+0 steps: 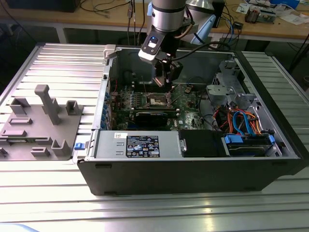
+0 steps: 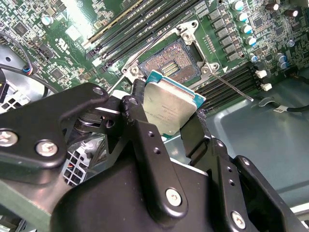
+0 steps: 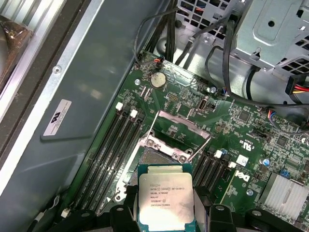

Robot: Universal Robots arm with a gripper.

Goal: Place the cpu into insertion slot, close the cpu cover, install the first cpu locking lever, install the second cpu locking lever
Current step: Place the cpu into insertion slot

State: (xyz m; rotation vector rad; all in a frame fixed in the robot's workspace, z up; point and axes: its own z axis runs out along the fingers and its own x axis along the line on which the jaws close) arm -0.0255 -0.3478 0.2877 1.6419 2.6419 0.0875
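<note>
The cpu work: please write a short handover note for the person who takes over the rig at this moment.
The gripper is shut on the cpu and holds it close to the insertion slot, not in it.
The cpu cover is raised open at the slot's edge.
The locking levers are both released; one juts out beside the slot.
Done: cpu picked up and brought to the slot.
Left: seating the cpu, closing the cover, both levers.

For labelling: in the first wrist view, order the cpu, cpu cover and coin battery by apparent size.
1. cpu and cpu cover: alike, not ranked; the cpu is nearer the camera.
2. coin battery
</note>
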